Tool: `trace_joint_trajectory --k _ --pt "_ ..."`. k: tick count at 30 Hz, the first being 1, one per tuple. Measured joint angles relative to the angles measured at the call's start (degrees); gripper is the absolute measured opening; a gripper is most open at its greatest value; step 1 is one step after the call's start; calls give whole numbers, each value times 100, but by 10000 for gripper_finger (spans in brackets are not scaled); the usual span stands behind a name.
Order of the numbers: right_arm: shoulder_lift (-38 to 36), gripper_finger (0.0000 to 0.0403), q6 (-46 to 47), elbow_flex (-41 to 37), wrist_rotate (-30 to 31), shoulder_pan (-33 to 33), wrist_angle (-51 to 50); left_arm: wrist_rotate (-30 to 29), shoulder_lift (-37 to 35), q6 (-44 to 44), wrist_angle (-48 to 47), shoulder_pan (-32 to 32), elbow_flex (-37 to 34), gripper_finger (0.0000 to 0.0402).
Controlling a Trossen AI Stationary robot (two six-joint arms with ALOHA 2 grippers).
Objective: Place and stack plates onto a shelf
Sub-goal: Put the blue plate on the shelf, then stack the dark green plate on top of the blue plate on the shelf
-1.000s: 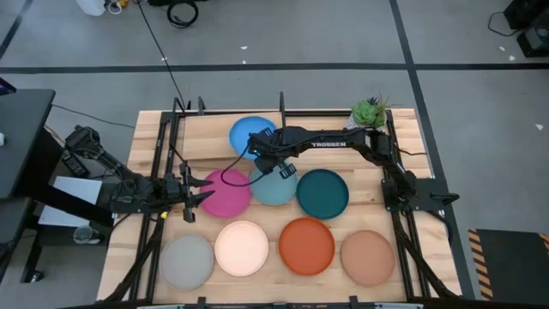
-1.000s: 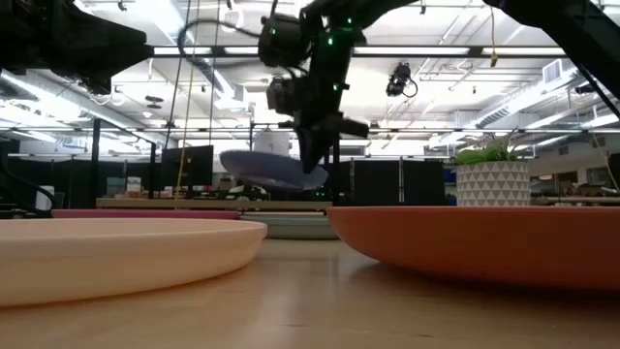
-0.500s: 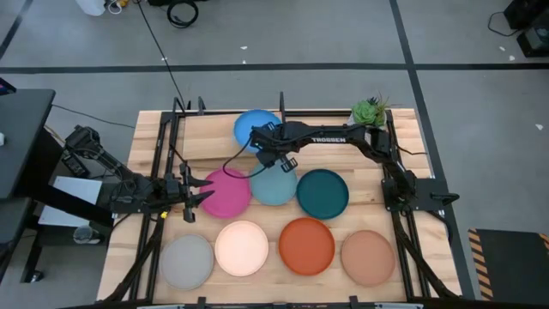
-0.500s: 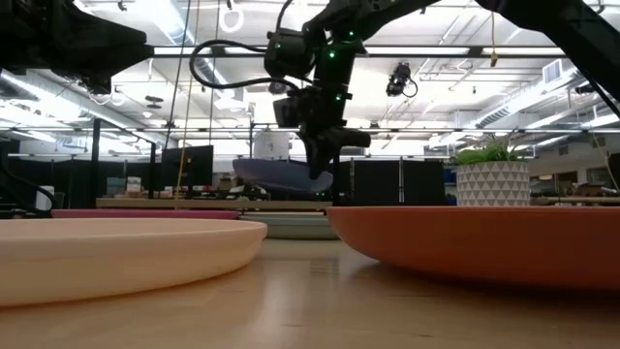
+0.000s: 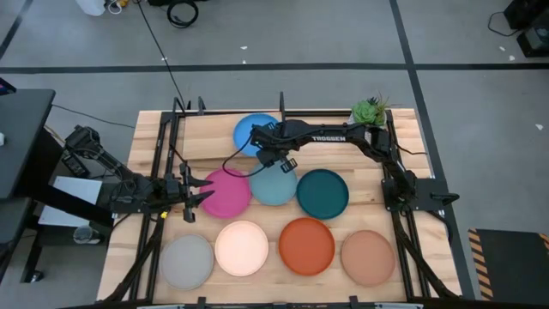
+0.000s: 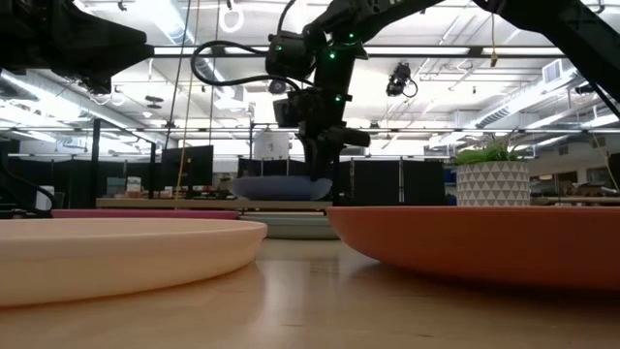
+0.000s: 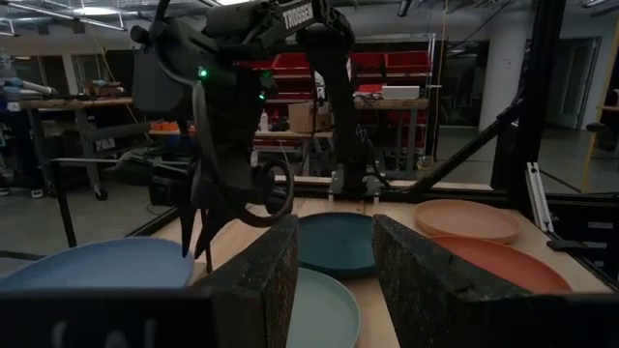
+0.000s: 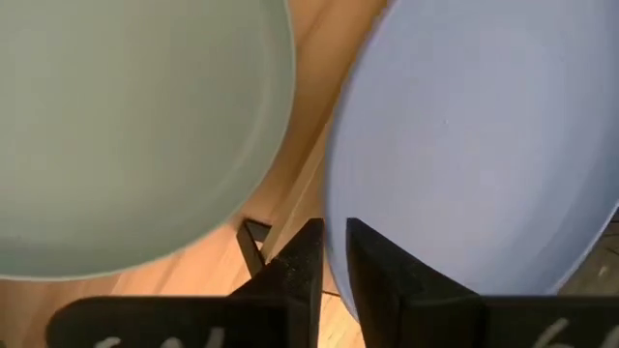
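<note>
A bright blue plate point(image 5: 256, 130) lies level over the shelf point(image 5: 206, 142), the light board in a black rod frame at the table's far side. My right gripper point(image 5: 273, 153) is starting to open on this plate, reaching down at its near side. In the low view the plate's point(image 6: 276, 186) underside sits down at the shelf board point(image 6: 194, 203). Seven more plates lie flat on the tabletop, among them pink point(image 5: 225, 192), light blue point(image 5: 274, 184) and dark teal point(image 5: 322, 193). My left gripper point(image 5: 196, 196) waits open at the pink plate's left rim, touching nothing. My right gripper has the bright blue plate's rim point(image 8: 334, 232) on its near side loosely between both fingers point(image 8: 302, 261), one on the upper face and one outside. The fingers come from above, pointing down. The plate sits level, its underside at the shelf board.
Grey point(image 5: 187, 262), cream point(image 5: 241, 247), orange point(image 5: 306, 245) and tan point(image 5: 368, 256) plates line the near row. A small potted plant point(image 5: 369, 112) stands at the far right corner. Black upright posts point(image 5: 281, 103) edge the shelf. The shelf's left half is bare wood.
My right gripper has moved down and slightly toward the far edge, carrying the bright blue plate. The plate was tilted in the air above the shelf; now it is level and down at the shelf board. The gripper has begun to open.
</note>
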Motion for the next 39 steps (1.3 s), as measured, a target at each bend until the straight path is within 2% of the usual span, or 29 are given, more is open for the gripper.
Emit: trace_joint_trajectory --k 4,8,13,16,21,27,33,39 --pt "0 78 103 0 36 33 43 0 0 -2 -2 0 2 142" --pt "-23 83 381 68 498 227 -157 0 0 -7 -12 0 2 142" --pt "-142 83 892 374 673 592 -426 0 1 -13 -37 0 3 142" --pt "-252 83 1476 395 437 786 -701 0 0 -17 -52 0 5 142" --pt "-295 82 2667 169 -620 1069 -1197 0 2 -43 -121 0 7 142" --pt "-291 94 4209 -197 -778 1467 -1553 0 2 -66 -124 0 7 142" --pt "-289 134 5755 -582 -1012 1742 -1505 0 2 -68 -123 0 7 142" --pt "-286 196 6432 -953 -1172 1898 -1509 0 2 -63 -124 -1 7 142"
